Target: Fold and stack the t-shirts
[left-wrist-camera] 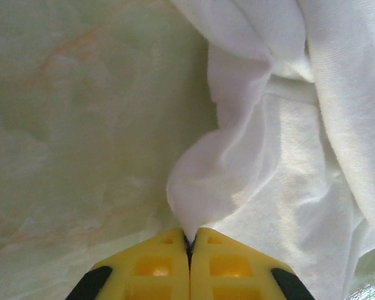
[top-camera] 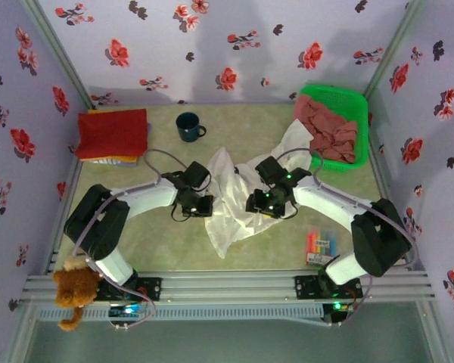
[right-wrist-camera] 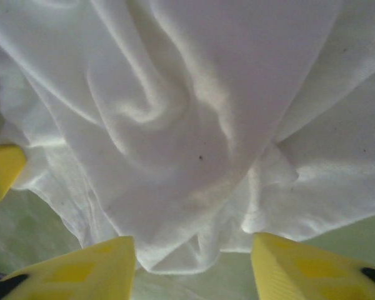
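Left end effector [left-wrist-camera: 189,240] is clamped on a fold of the white t-shirt [left-wrist-camera: 275,181]; right end effector [right-wrist-camera: 192,247] is half open and closing over it.

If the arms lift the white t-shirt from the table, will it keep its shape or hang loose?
Probably floppy: the white t-shirt lies in soft folds and tents toward the pinch of the left gripper. Likely light, since one small pinch draws it up. It may drag and bunch on the table.
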